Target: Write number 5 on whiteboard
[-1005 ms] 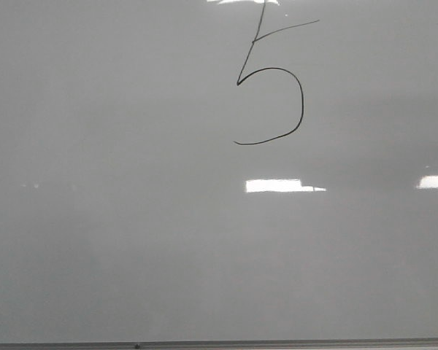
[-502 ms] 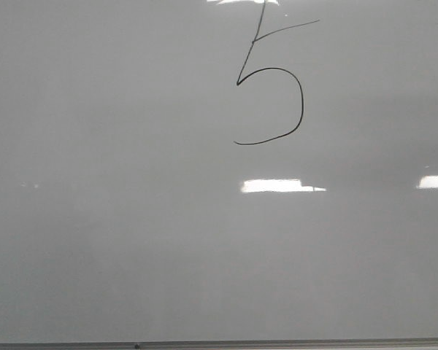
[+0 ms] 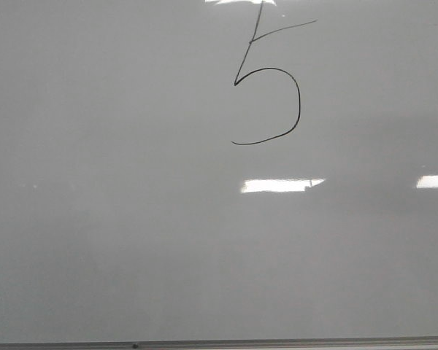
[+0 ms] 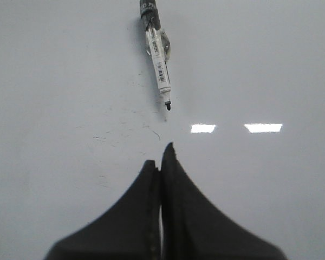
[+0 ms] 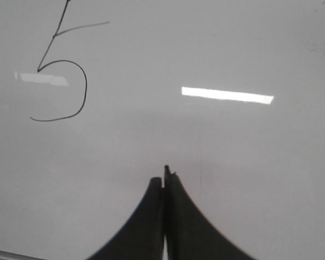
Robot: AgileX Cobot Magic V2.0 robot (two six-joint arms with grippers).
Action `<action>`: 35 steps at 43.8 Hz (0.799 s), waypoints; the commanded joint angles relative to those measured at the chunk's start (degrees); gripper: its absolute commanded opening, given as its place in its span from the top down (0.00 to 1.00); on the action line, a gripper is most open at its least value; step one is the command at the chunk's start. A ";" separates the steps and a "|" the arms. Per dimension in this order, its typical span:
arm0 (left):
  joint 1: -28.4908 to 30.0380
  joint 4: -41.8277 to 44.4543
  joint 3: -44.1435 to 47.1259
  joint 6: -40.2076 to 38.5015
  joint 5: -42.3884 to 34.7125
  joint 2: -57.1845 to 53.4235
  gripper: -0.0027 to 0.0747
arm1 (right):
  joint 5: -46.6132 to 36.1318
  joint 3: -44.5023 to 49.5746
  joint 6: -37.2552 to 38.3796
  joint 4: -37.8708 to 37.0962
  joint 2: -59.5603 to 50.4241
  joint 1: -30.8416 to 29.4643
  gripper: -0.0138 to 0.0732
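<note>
left hand (image 4: 161, 154) closed and empty over the whiteboard (image 4: 54, 81), marker (image 4: 157, 57) lying apart ahead of it, tip toward the fingers, right hand (image 5: 164, 176) closed too, empty, number 5 (image 3: 266, 87) high on the whiteboard, upright, belly opening leftward

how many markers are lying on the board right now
1. The only marker shows in the left wrist view, lying uncapped on the whiteboard, apart from the left gripper. None appears in the front or right wrist views; more may lie out of frame.
</note>
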 commanded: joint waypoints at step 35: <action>-0.39 -0.57 0.30 -0.35 -4.81 -0.72 0.99 | -17.49 16.60 0.90 -0.86 -9.86 -0.29 0.91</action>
